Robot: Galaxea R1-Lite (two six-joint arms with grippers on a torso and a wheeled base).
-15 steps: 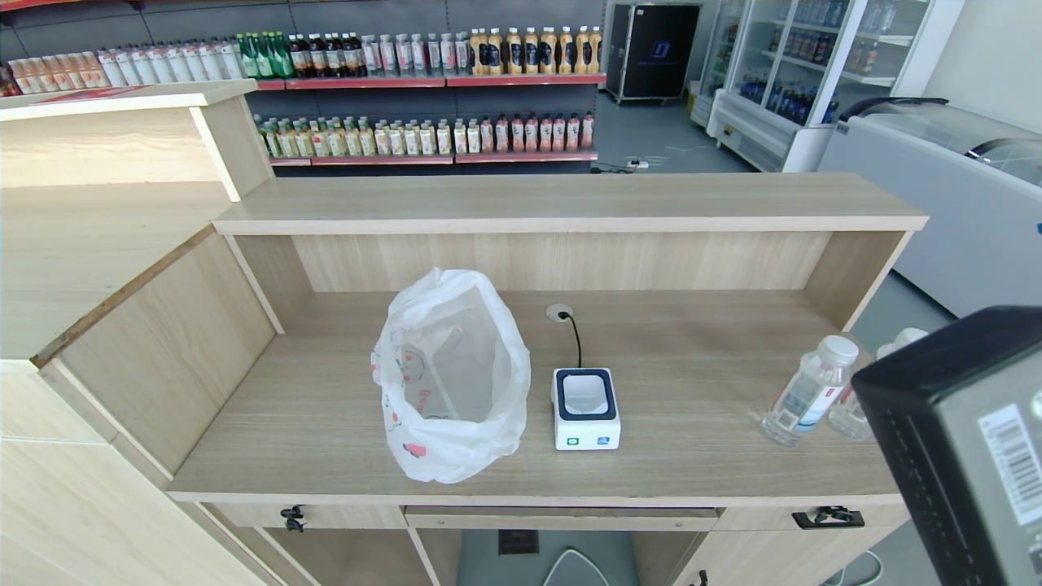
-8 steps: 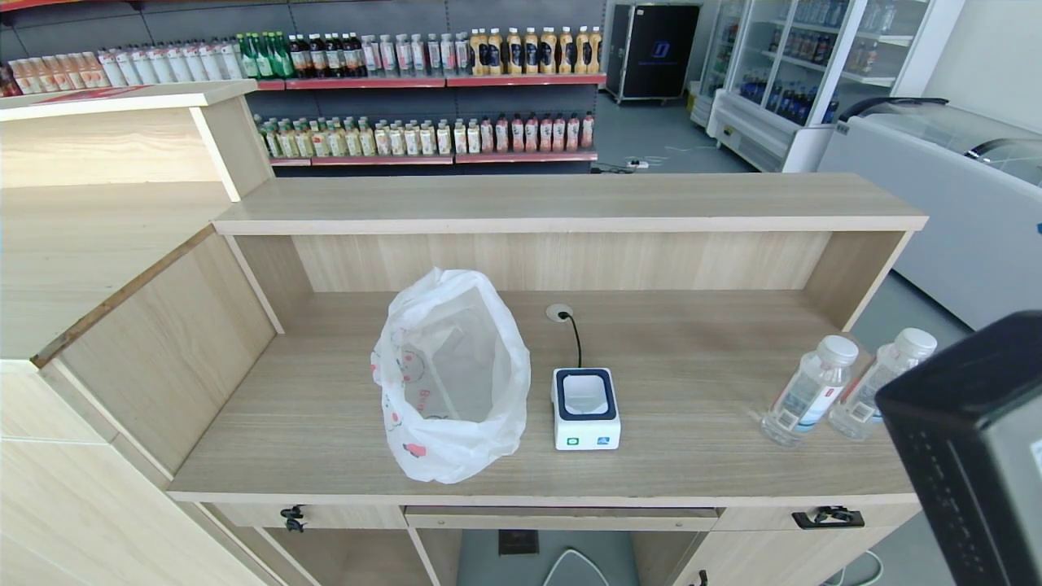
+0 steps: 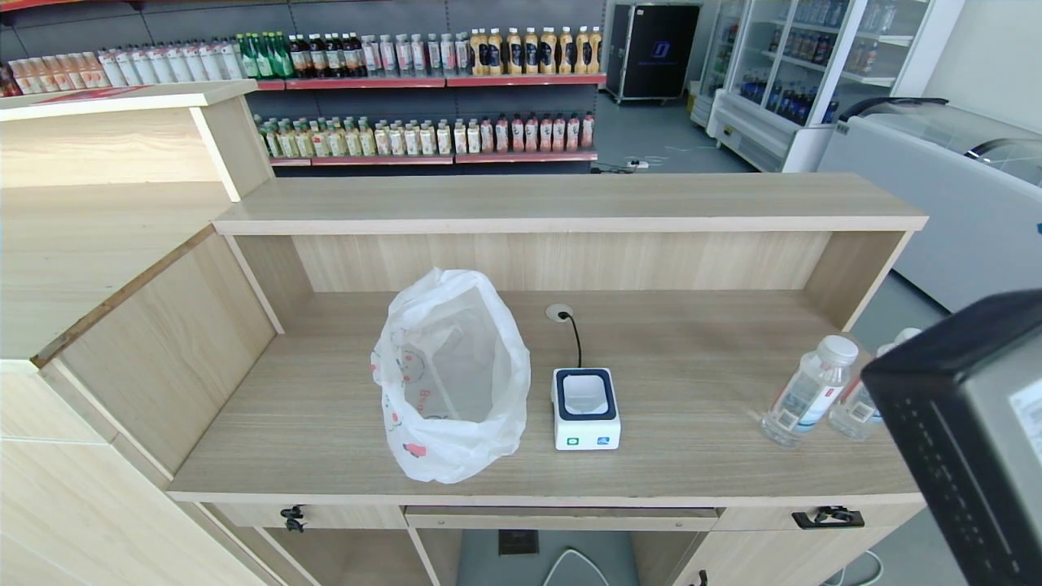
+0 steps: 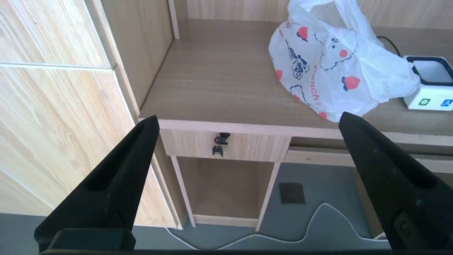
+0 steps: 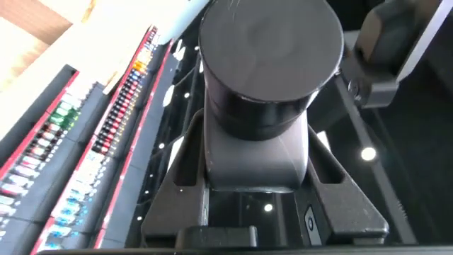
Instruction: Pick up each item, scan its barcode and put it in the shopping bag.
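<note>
Counter [image 3: 700, 464]: two water bottles stand upright at its right edge. First bottle [image 3: 807, 391] is on the inner side. Second bottle [image 3: 856, 407] is just beside it, half hidden by the right arm [image 3: 961, 431], which hangs off the right front corner. How that arm's gripper stands: roughly level, partly closed on an item. Left gripper [image 4: 248, 120] sits high before the front edge, toward the left corner, fingers spread wide, holding nothing.

Step in hand, as I judge: bring the black-capped item in the right gripper to the scanner. First bottle is best taken round the middle, below the cap, closing squarely so the neighbour isn't nudged off the edge. Keep the label's barcode outward, ready to face the window of the scanner [image 3: 585, 407] mid-counter.

Shopping bag [image 3: 448, 382] stands open just beside the scanner, toward the front edge. It looks empty through the thin plastic, though folds may hide something. Likely nothing bagged yet.
</note>
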